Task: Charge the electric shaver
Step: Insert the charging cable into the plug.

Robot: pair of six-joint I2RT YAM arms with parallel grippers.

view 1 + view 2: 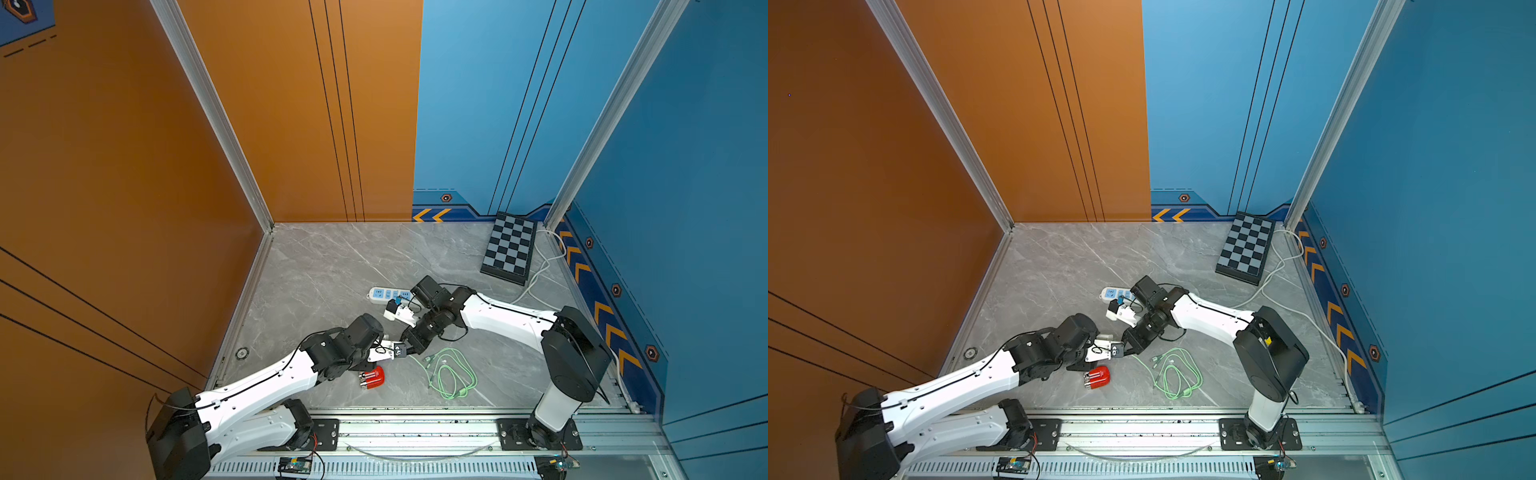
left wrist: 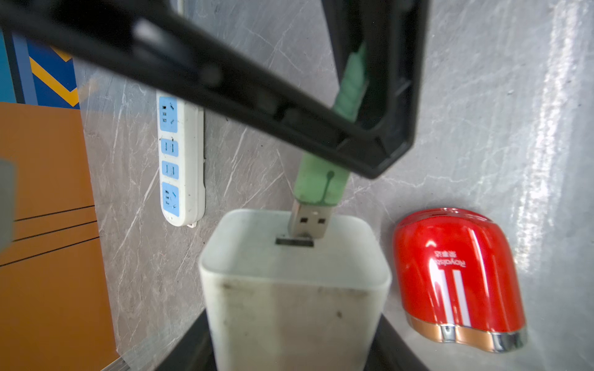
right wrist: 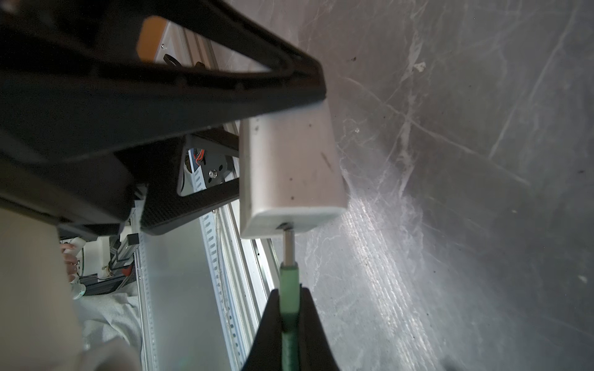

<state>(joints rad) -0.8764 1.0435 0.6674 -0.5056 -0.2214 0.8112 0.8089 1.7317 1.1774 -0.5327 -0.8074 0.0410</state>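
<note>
The left gripper (image 2: 294,316) is closed on two sides of a white cube-shaped plastic charger block (image 2: 289,273). Its jaws are kept roughly half apart by the block's width, and the block appears to be held clear of the grey marble-patterned table (image 1: 324,266). The right gripper (image 3: 289,324) is pinched almost shut on the flat green USB plug (image 3: 288,279) of a pale green cable (image 1: 451,376), whose slack lies coiled on the table.

The plug's silver metal tip (image 2: 310,221) is set at the narrow dark slot (image 2: 294,241) in the block's face. Most of the metal is exposed, and in the left wrist view the plug is seen slanted rather than square to the slot. The glossy red, rounded electric shaver (image 2: 450,273) lies on the table just beside the charger block, untouched, with nothing plugged into it. A white power strip with blue sockets (image 2: 181,160) lies farther off.

Several failures can be foreseen:
- If the plug is pushed at this slant, the tip could be caught on the slot's lip or skid across the smooth face.
- The block could be twisted in its two-sided grip.
- The thin plug could be forced back between the right fingers.
- Whether the plug is the right way up cannot be told; if it is reversed, insertion would be blocked.
- A dropped block could strike the shaver.
</note>
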